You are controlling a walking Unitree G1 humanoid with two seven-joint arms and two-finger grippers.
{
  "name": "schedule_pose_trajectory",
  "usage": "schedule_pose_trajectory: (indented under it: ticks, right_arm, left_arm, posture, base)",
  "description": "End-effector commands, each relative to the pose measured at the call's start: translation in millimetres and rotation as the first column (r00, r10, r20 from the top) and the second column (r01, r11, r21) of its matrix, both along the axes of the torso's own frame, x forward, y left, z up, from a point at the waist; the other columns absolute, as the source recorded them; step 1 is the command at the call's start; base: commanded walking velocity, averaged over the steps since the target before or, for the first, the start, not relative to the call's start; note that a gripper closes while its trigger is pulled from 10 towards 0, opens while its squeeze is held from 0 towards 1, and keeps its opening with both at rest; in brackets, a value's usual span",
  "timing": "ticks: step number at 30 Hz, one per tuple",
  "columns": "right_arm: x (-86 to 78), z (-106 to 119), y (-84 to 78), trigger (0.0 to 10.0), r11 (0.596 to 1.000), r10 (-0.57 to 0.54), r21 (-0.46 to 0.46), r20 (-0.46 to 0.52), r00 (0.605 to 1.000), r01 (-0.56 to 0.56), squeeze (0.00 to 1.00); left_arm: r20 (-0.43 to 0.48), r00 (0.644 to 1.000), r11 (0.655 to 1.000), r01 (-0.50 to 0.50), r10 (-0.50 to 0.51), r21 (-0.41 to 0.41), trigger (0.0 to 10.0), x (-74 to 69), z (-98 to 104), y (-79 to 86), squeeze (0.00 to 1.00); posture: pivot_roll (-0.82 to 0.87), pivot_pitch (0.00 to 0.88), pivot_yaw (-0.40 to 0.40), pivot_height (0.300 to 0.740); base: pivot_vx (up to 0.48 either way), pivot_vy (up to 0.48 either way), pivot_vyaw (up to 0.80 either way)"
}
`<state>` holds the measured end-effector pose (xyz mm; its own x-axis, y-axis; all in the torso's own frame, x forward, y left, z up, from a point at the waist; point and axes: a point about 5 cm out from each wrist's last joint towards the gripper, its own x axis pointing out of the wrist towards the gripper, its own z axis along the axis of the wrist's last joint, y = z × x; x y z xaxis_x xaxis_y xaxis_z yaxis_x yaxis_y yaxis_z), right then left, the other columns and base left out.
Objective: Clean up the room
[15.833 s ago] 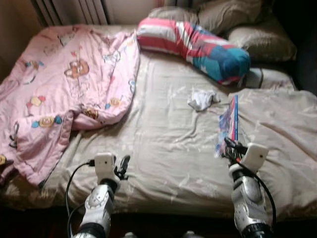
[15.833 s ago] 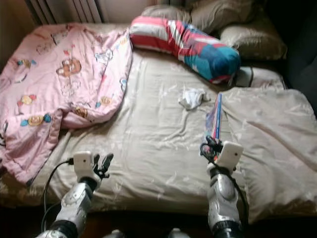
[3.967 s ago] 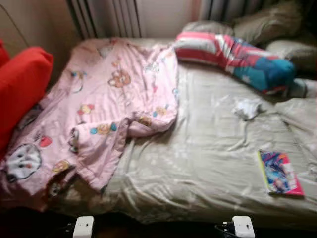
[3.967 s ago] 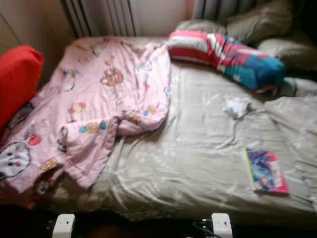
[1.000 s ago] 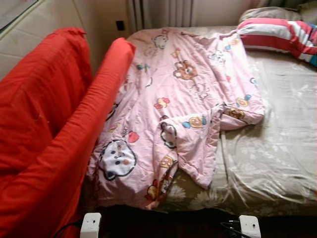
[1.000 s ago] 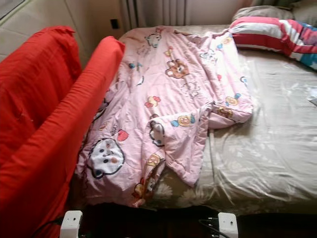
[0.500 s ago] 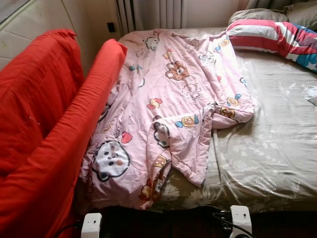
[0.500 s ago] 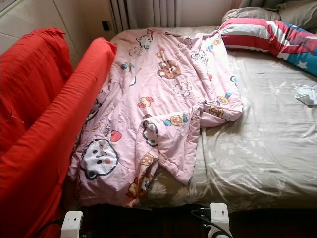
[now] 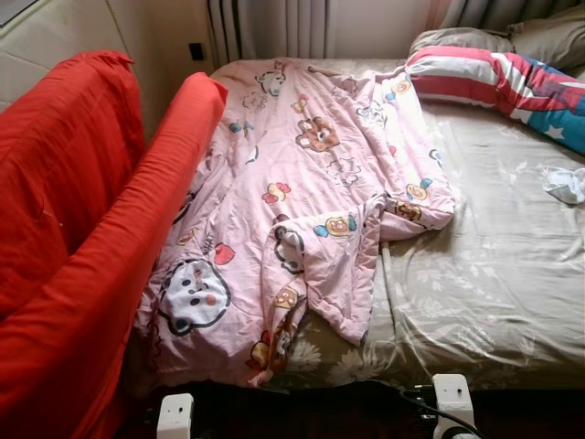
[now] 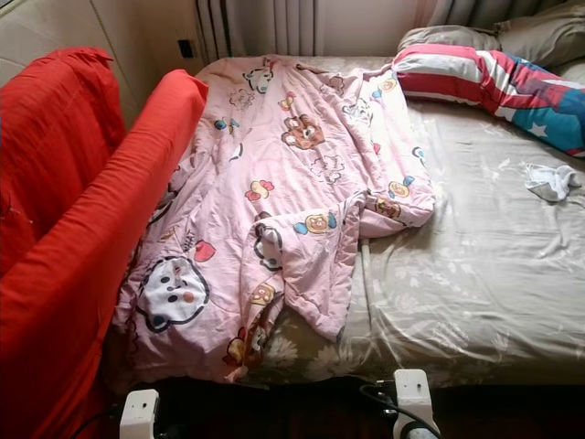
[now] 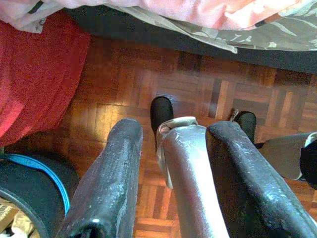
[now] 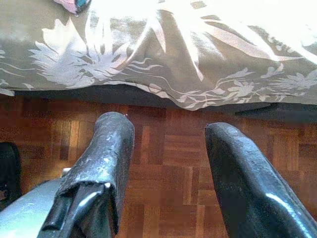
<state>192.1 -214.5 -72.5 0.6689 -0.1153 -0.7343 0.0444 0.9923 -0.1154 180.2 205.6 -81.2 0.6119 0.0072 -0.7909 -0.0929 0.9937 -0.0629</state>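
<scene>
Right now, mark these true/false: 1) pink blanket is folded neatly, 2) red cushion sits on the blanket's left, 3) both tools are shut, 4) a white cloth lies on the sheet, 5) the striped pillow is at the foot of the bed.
1) False. The pink blanket lies crumpled and spread across the bed.
2) True. The red cushion lies along its left edge.
3) False. The left tool and right tool hang open above the wooden floor.
4) True. The white cloth lies on the beige sheet.
5) False. The striped pillow is at the head end.
</scene>
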Motion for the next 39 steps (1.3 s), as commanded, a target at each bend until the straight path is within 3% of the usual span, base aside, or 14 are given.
schedule_pose_trajectory:
  ticks: [1,8,16,26,32,39]
  right_arm:
    - [-0.7,-2,7.4,10.0,1.000,0.009,0.009,-0.009,1.000,-0.009,0.00]
    - [4.7,-2,24.1,10.0,0.999,-0.014,0.048,0.015,1.000,0.013,0.00]
    - [-8.2,-5,9.9,10.0,1.000,0.013,0.027,0.007,1.000,-0.014,0.00]
    - [-4.5,-4,14.7,10.0,0.999,0.037,0.024,-0.003,0.999,-0.037,0.00]
    - [-2.2,-3,16.5,10.0,0.999,0.045,0.024,0.007,0.999,-0.045,0.00]
    - [-1.7,-2,9.9,10.0,0.999,0.017,0.032,0.022,1.000,-0.018,0.00]
  left_arm:
    - [-0.035,0.999,1.000,-0.011,0.012,0.006,10.0,-10.0,-4,4.9,0.00]
    - [-0.034,0.999,1.000,0.008,-0.008,0.014,10.0,-9.7,-3,7.5,0.00]
    - [-0.036,0.999,1.000,0.015,-0.015,0.013,10.0,-11.1,-4,7.2,0.00]
    - [-0.042,0.999,1.000,0.019,-0.019,0.015,10.0,-12.5,-4,8.2,0.00]
    - [-0.041,0.999,1.000,0.024,-0.023,0.015,10.0,-12.0,-4,8.6,0.00]
    - [-0.038,0.999,1.000,0.025,-0.024,0.016,10.0,-11.3,-4,8.7,0.00]
  posture:
    - [-0.07,0.137,0.000,0.738]
    - [-0.09,0.129,0.022,0.738]
    - [-0.08,0.130,0.018,0.738]
    - [-0.08,0.131,0.023,0.738]
    - [-0.08,0.137,0.025,0.738]
    - [-0.08,0.145,0.025,0.738]
  base:
    - [0.000,0.000,0.00]
    - [0.000,0.000,0.00]
    - [0.000,0.000,0.21]
    - [0.204,0.000,0.06]
    - [0.257,0.000,0.58]
    - [0.263,0.000,0.00]
